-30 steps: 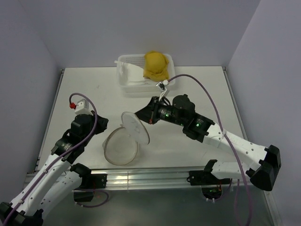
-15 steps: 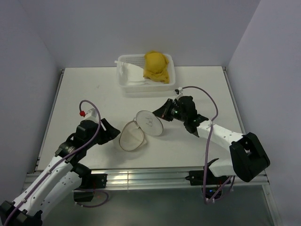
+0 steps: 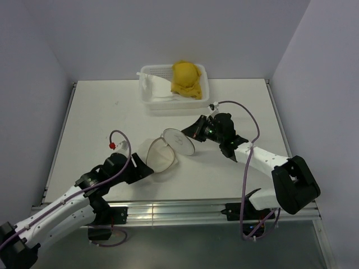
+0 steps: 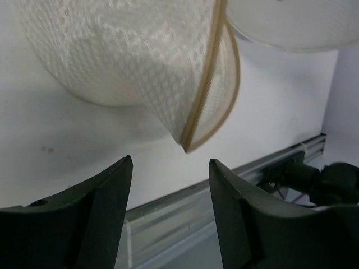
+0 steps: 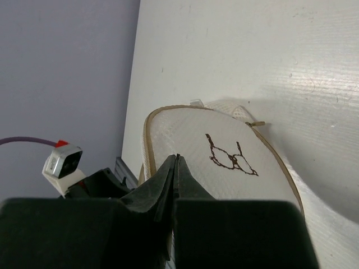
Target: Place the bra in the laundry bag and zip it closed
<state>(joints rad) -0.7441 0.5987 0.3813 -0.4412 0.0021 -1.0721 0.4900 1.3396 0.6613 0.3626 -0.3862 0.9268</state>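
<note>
Near edge of the table (image 3: 101, 112), with a metal rail (image 3: 179, 210) running along it between the two arm bases. The left arm reaches in low from the near left corner. The left gripper (image 4: 170, 168) is wide, its two dark fingers (image 4: 101, 207) spread well apart with nothing between them, and it points at the near side of the laundry bag (image 3: 160, 157). In the left wrist view the bag's rim is pinched into a folded point lying just ahead of the gap between the fingers, apart from both; bare table shows beneath it. The laundry bag sits on the table near the middle, a little toward the near edge. Its mesh body is slumped and its mouth is open. The lid (image 3: 178, 141), a flat white disc with a tan border, stands tilted up at the far right side of the body. A small dark drawn mark (image 5: 229, 157) lies on the face turned toward the right wrist camera. The right gripper (image 5: 175, 162) is narrow, its fingers pressed together on the edge of the lid and holding the disc raised; the right arm stretches in from the near right corner across the middle of the table. At the far edge, well apart from the bag and both grippers, stands a white basket (image 3: 168, 104). The bra (image 3: 187, 77) rests bunched in the right half of the basket, rising above its rim. A white cloth (image 3: 159, 87) lies in the left half, just beside the bra
</note>
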